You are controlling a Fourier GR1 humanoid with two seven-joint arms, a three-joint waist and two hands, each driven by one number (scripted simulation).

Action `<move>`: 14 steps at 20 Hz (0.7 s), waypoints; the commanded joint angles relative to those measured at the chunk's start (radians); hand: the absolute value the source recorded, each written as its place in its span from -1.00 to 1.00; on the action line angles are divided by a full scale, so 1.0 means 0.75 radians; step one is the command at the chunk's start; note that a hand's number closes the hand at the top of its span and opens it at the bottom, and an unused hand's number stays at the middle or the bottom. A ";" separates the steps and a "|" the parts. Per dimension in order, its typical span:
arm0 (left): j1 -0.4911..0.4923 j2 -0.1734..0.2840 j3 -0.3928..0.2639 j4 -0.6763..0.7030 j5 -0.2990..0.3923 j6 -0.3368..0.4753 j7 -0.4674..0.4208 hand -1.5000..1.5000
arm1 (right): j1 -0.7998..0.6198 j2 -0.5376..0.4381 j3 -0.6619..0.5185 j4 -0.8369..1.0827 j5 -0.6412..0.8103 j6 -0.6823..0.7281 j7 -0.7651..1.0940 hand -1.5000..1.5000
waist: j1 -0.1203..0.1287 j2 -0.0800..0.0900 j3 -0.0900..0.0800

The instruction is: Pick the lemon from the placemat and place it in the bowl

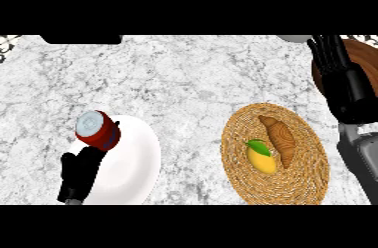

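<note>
Head view shows the lemon (261, 160) on the woven placemat (310, 177), beside a croissant (280, 134), well apart at seven o'clock from the right hand (341, 67), whose straight fingers (325, 52) hold nothing.

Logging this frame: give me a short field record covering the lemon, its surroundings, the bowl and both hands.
lemon: yellow with a green leaf, lying on the placemat
placemat: round, woven, right of centre
croissant: on the placemat, beside the lemon
bowl: brown, at the upper right edge
red can: at the white plate's upper left edge
left robot hand: low over the plate's left side, below the can
right robot hand: open, fingers up, near the right edge, holding nothing
task status: lemon not yet picked
</note>
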 commanded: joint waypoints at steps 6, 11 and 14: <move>-0.201 -0.040 0.041 -0.101 -0.042 0.057 -0.099 0.00 | 0.128 -0.079 0.610 -0.134 0.161 0.577 0.059 1.00 | 0.057 -0.002 0.022; -0.234 -0.087 0.063 -0.074 -0.017 0.084 -0.056 0.00 | 0.454 0.045 0.363 -0.121 0.192 0.171 -0.430 -1.00 | -0.030 0.002 0.031; -0.254 -0.107 0.059 -0.078 -0.044 0.114 -0.037 0.00 | 0.603 -0.047 0.318 -0.172 0.148 0.312 -0.696 -1.00 | -0.022 0.000 0.028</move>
